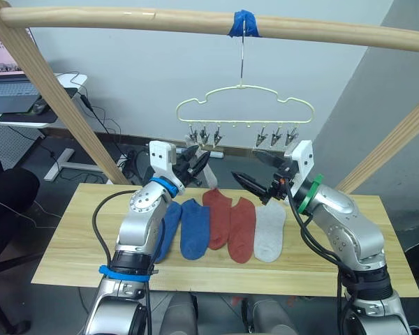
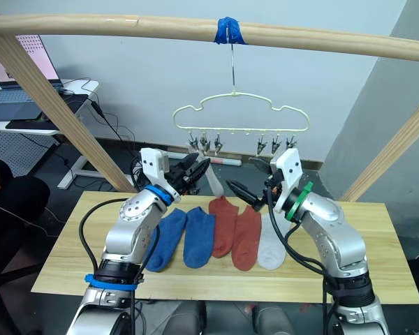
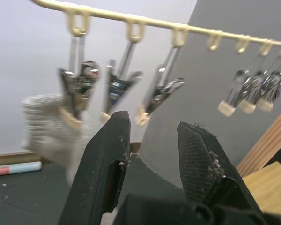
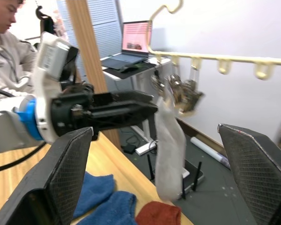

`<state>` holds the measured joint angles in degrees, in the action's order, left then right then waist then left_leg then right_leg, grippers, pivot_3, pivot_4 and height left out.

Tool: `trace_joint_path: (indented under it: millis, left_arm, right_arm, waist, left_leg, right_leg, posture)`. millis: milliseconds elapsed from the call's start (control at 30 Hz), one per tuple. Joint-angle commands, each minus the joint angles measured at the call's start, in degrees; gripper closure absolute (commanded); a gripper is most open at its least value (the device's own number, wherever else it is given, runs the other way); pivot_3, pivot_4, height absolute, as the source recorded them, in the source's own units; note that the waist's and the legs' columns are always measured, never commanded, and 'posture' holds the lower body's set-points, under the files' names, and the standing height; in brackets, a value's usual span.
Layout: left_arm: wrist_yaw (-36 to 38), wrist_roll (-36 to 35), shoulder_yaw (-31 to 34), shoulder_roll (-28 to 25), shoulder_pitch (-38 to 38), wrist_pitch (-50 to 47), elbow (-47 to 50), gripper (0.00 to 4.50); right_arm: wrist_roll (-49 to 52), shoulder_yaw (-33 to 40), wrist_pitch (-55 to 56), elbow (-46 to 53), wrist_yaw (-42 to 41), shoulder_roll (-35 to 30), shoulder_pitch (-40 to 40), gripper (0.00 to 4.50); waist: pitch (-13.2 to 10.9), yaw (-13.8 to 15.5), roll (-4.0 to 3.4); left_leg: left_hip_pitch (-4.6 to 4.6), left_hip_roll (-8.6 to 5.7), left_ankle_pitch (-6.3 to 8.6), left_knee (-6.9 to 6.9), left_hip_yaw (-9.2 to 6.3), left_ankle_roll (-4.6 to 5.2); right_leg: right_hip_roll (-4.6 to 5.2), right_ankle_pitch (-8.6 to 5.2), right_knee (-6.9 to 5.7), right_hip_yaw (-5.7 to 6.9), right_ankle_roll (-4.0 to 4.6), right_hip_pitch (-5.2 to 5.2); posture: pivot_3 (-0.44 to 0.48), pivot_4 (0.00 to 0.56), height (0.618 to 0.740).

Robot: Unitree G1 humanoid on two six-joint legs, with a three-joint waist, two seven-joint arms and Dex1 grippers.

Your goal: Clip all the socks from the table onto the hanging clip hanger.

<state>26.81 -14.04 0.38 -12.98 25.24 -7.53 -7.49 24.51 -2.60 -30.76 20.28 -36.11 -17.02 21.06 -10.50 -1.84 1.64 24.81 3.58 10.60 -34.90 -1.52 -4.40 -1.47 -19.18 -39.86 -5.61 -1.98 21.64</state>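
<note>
The pale-yellow clip hanger (image 1: pixel 244 105) hangs by its hook from a wooden pole. A light grey sock (image 4: pixel 168 154) dangles from one of its left-end clips (image 3: pixel 75 93). On the table (image 1: pixel 77 237) lie five socks side by side: two blue socks (image 1: pixel 194 227), two rust red socks (image 1: pixel 241 229) and a grey sock (image 1: pixel 269 232). My left gripper (image 1: pixel 197 159) is raised just below the left clips, open, with nothing between its fingers. My right gripper (image 1: pixel 246 165) is wide open under the hanger's middle, to the right of the hanging sock.
The pole (image 1: pixel 126 21) rests on slanted wooden posts (image 1: pixel 56 98) at both sides of the table. A white desk with a laptop (image 1: pixel 14 91) stands at the far left, where a person (image 4: pixel 9 42) sits. Cables lie on the floor behind.
</note>
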Motion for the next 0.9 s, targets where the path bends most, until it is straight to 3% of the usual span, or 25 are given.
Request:
trace_joint_path:
  millis: [33, 900]
  left_arm:
    - [-0.2, 0.8, 0.3, 0.7, 1.7, 3.3, -0.9, 2.63]
    - [-2.0, 2.6, 1.6, 3.2, 8.7, 11.0, -13.8, 2.63]
  right_arm:
    - [1.6, -0.2, 0.5, 3.9, -0.8, -0.7, 2.6, 0.0]
    - [2.3, -0.2, -0.2, 4.1, 2.1, -1.5, 3.4, 0.0]
  waist:
    - [0.0, 0.0, 0.0]
    - [0.0, 0.0, 0.0]
  left_leg:
    - [0.0, 0.0, 0.0, 0.0, 0.0, 0.0]
    - [0.0, 0.0, 0.0, -0.04, -0.01, 0.0]
  right_leg:
    - [0.0, 0.0, 0.0, 0.0, 0.0, 0.0]
    - [0.0, 0.0, -0.03, 0.03, 0.0, -0.02]
  posture:
    - [-0.015, 0.166, 0.74]
    - [-0.038, 0.176, 0.74]
